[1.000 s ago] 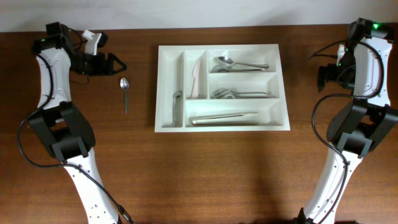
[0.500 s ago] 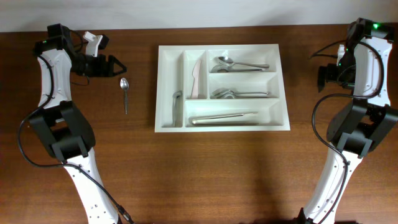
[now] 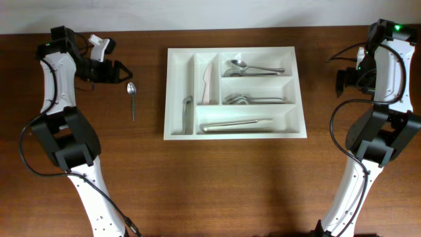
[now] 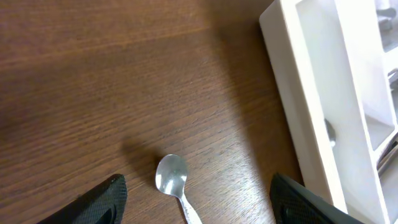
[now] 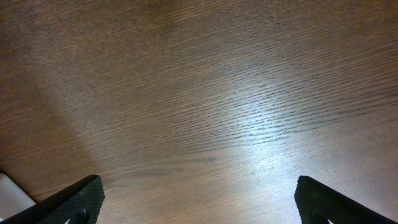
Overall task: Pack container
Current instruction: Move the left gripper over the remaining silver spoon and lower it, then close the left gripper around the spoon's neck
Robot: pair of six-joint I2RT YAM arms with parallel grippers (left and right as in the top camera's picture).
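Note:
The white cutlery tray (image 3: pixel 170 92) lies at the table's middle, with a knife, spoons and other cutlery in its compartments. Its left wall shows in the left wrist view (image 4: pixel 298 99). A small metal spoon (image 3: pixel 132 97) lies on the wood left of the tray, bowl towards the back. In the left wrist view the spoon (image 4: pixel 172 177) lies between my fingers. My left gripper (image 3: pixel 122 69) is open, above and just behind the spoon's bowl; its fingertips (image 4: pixel 196 200) are still well above the spoon. My right gripper (image 3: pixel 342 79) is open and empty at the far right (image 5: pixel 199 199), over bare wood.
The tray's left wall stands close to the right of the spoon. A white wall runs along the table's back edge (image 3: pixel 210 13). Both arms reach in from the front edge.
My left gripper has shifted slightly, tipping a little more towards the spoon. The right arm and the cutlery have not moved.

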